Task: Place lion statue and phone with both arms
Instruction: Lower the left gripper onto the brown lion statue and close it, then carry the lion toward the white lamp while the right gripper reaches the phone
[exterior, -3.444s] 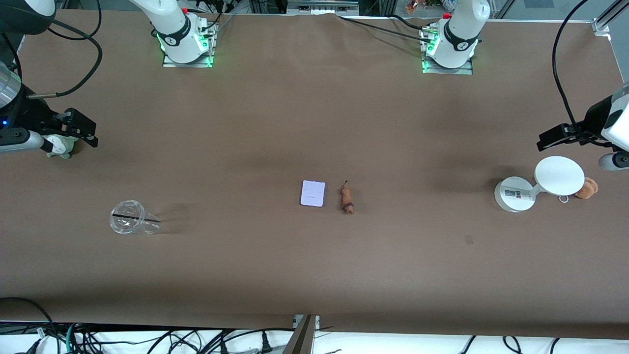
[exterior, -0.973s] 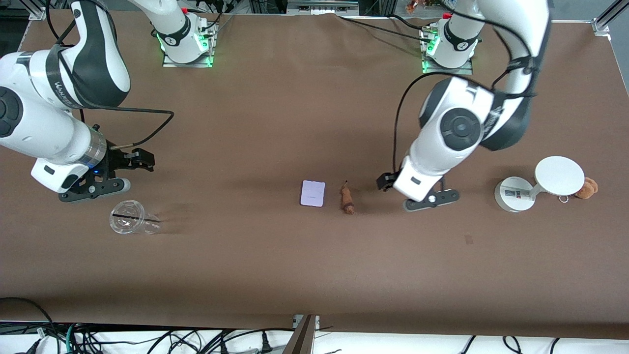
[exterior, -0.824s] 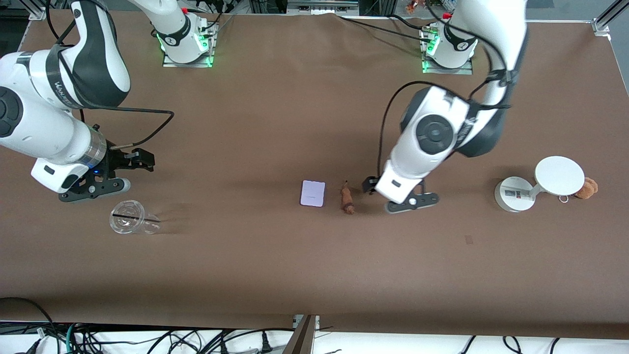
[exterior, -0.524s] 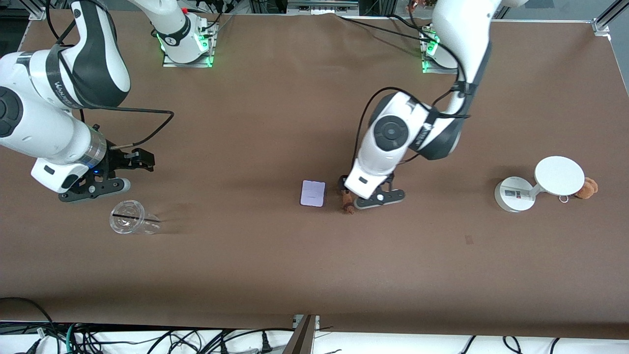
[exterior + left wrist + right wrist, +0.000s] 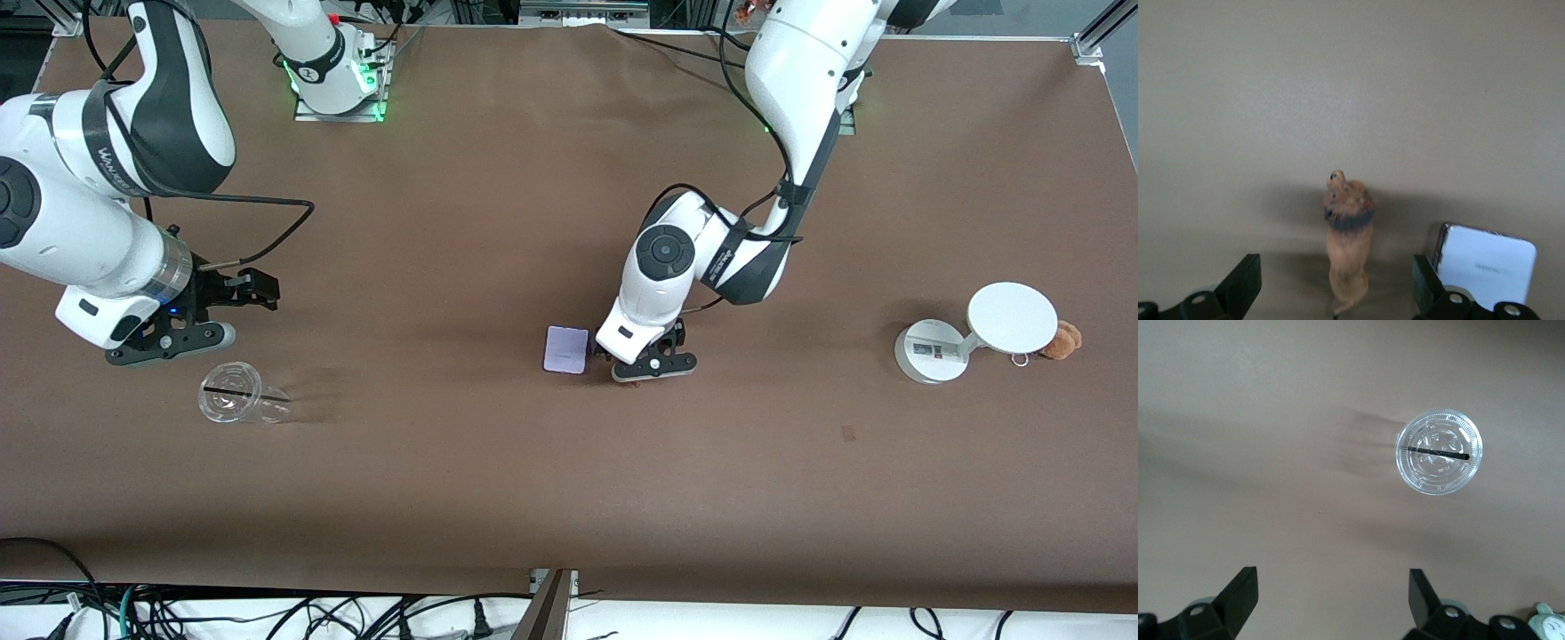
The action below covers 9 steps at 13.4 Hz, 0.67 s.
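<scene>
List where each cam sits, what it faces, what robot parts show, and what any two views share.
Front: high across the table, facing both arms; shows the left gripper over the lion and the right gripper above the cup.
Left wrist: looks down at the lion and phone; own open fingers show.
Right wrist: looks down at the cup; own open fingers show.
Shared: front and left wrist both show the phone.

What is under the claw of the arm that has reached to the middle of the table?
The lion statue lies on the table under the open left claw, between its fingers, with the phone beside it. From the front, the claw covers nearly all of the statue.
</scene>
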{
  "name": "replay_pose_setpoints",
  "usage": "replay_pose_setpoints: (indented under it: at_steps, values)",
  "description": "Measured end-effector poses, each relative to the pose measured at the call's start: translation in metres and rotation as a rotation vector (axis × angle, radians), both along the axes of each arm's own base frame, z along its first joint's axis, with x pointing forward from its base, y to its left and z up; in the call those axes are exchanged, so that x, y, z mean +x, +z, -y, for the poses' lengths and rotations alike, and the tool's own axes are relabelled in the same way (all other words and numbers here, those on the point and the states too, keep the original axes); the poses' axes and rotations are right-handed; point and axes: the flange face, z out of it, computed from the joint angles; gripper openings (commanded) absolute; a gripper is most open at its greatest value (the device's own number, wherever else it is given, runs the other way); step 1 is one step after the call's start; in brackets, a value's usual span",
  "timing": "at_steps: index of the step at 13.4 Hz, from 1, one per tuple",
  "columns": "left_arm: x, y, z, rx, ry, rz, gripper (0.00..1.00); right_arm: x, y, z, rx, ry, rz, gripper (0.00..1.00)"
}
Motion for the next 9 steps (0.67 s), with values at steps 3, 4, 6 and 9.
replay_pose_setpoints:
  at_steps: [3, 4, 6, 9]
  values:
    - [0.000, -0.015, 0.000, 0.003, -0.004, 0.002, 1.00, 0.000, 0.000, 0.000, 0.000, 0.000, 0.000, 1.00]
    - [0.000, -0.016, 0.000, 0.004, -0.004, 0.000, 1.00, 0.000, 0.000, 0.000, 0.000, 0.000, 0.000, 1.00]
    - [0.001, -0.019, 0.001, 0.004, -0.004, 0.000, 0.80, 0.000, 0.000, 0.000, 0.000, 0.000, 0.000, 1.00]
    - [0.001, -0.016, 0.009, -0.003, -0.011, 0.010, 0.16, 0.000, 0.000, 0.002, -0.002, -0.002, 0.000, 1.00]
